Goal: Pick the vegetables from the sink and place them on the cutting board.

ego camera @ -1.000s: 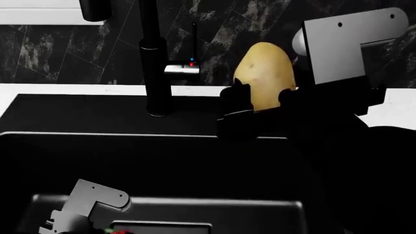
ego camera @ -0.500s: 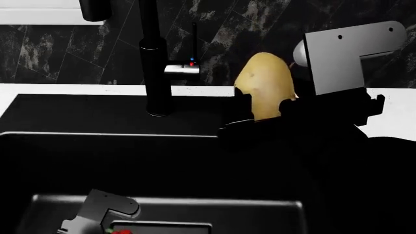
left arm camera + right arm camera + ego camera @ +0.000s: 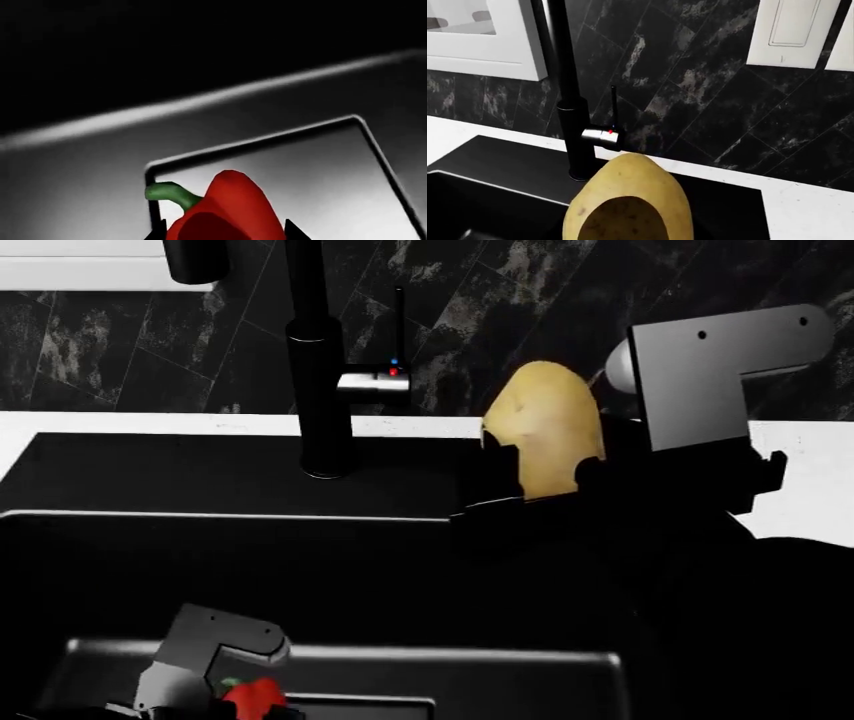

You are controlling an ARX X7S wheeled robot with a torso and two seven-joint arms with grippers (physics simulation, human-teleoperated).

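Observation:
My right gripper (image 3: 541, 468) is shut on the yellow-brown potato (image 3: 541, 425) and holds it upright above the sink's back right rim. The potato fills the near part of the right wrist view (image 3: 627, 200). My left gripper (image 3: 238, 706) is low inside the black sink (image 3: 160, 570), shut on the red bell pepper (image 3: 251, 695). In the left wrist view the pepper (image 3: 230, 210), with its green stem, sits between the black fingertips (image 3: 292, 231) over the drain panel (image 3: 313, 170). The cutting board is out of view.
The black faucet (image 3: 318, 360) stands at the sink's back rim, left of the potato, with a small lever (image 3: 374, 380) beside it. White countertop (image 3: 134, 423) runs behind the sink below a dark marbled wall. A white wall plate (image 3: 790, 30) is above.
The right gripper has sunk a little with the potato. The left gripper has shifted right, and the red pepper now shows clearly between its fingers.

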